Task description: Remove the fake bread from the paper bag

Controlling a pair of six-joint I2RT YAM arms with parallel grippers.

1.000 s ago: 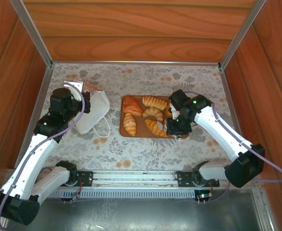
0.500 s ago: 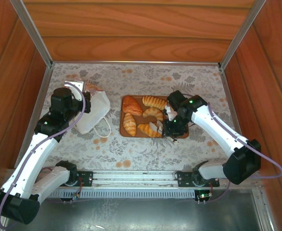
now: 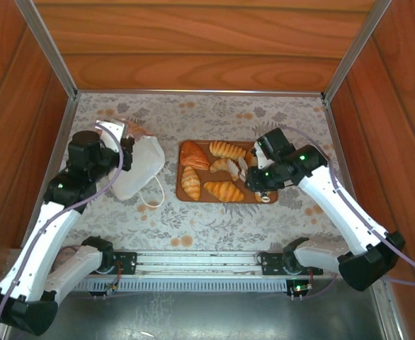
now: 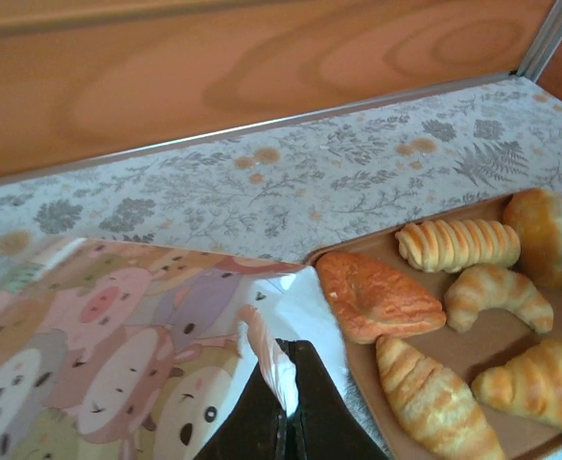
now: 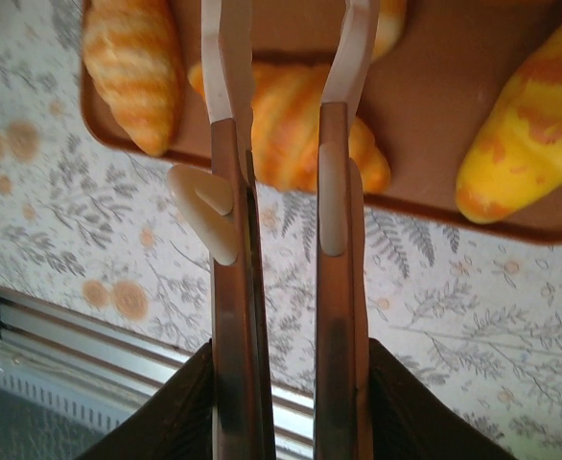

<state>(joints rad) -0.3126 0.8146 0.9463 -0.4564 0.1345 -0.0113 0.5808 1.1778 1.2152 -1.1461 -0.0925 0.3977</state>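
Overhead and close wrist views, shared tray [image 3: 207,177]

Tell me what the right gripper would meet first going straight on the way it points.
The open right gripper would most likely meet the curved crescent roll in line between its fingers, on the brown tray. Depth is unclear, so the tips could reach the tray beside it instead.

Desk [image 3: 214,219]: grey-and-tan floral cover, wood walls on three sides. Two items lie directly on it. The paper bag [image 3: 140,170] is left of centre, slumped on its side, with a white cord handle [image 3: 151,196] looping onto the cover on the near side. The flat brown tray [image 3: 207,200] sits at centre, just right of the bag with a narrow gap between them.
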